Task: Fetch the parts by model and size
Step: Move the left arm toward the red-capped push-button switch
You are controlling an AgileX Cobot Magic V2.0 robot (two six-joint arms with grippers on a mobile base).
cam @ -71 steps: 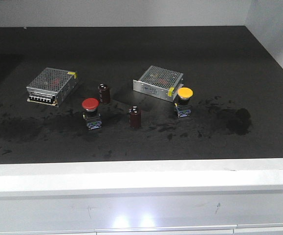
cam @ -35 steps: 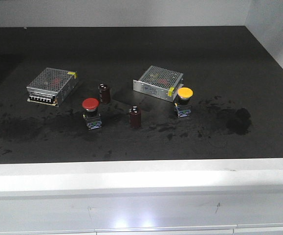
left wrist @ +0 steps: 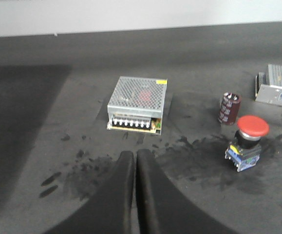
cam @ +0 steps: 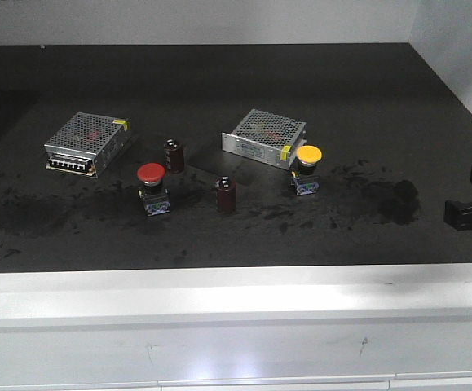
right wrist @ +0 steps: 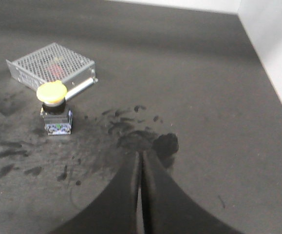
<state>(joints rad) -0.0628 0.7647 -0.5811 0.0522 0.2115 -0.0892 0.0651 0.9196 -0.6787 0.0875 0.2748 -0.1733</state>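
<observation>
**Both buttons on the table, both pincers closed and empty**

The red button (cam: pixel 151 186) stands upright on the black table (cam: pixel 236 81), left of centre. It is in front of the left metal box (cam: pixel 87 142) and a little to that box's right. The back cylinder (cam: pixel 174 155) is just behind the red button, to its right. The front cylinder (cam: pixel 226 195) stands between the two buttons, nearer the red one.

The yellow button (cam: pixel 307 167) is upright, just beside the front right corner of the right metal box (cam: pixel 265 137). I cannot tell whether the two touch. Each button has a dark base with blue bits.

The left pincer (left wrist: pixel 134 155) has its fingers pressed together with nothing between them. It is above the table, pointing toward the left metal box, and the red button sits well apart to its right.

The right pincer (right wrist: pixel 141 155) also has its fingers together and is empty. Its tips are just short of a dark smudge (right wrist: pixel 165 143), and the yellow button is well apart to the upper left. In the front view only a dark piece shows at the right edge of the table.
</observation>
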